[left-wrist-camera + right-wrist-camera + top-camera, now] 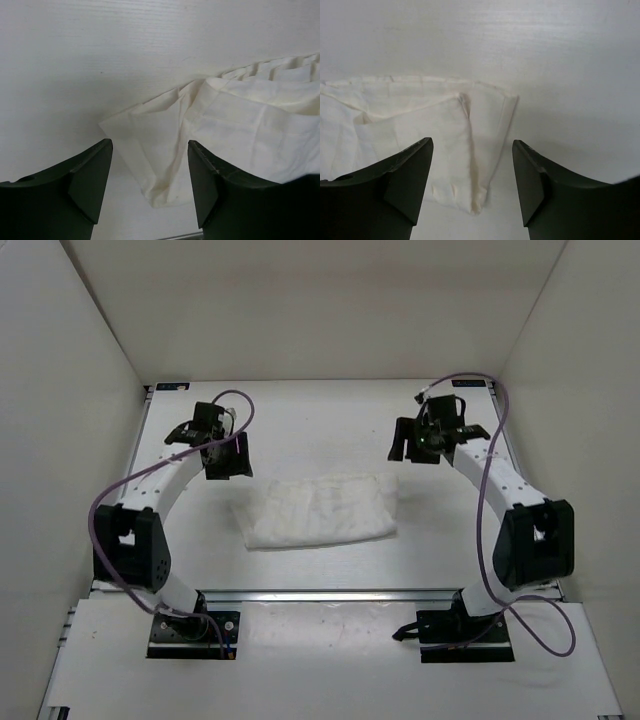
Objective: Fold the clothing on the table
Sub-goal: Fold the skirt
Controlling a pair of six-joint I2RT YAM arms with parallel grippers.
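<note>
Clothing (318, 512): thin, wrinkled white rectangle

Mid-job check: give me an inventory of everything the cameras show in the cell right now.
clothing: one, white, wrinkled and layered, mid-table between the arms
table: one, matte white, under everything
rail: one clearly seen, metal, along the table's near edge
walls: plain white, at the left, right and far sides
cables: two, purple, one looping along each arm
left gripper: one, black, open, over the clothing's left end
right gripper: one, black, open, over the clothing's right end
</note>
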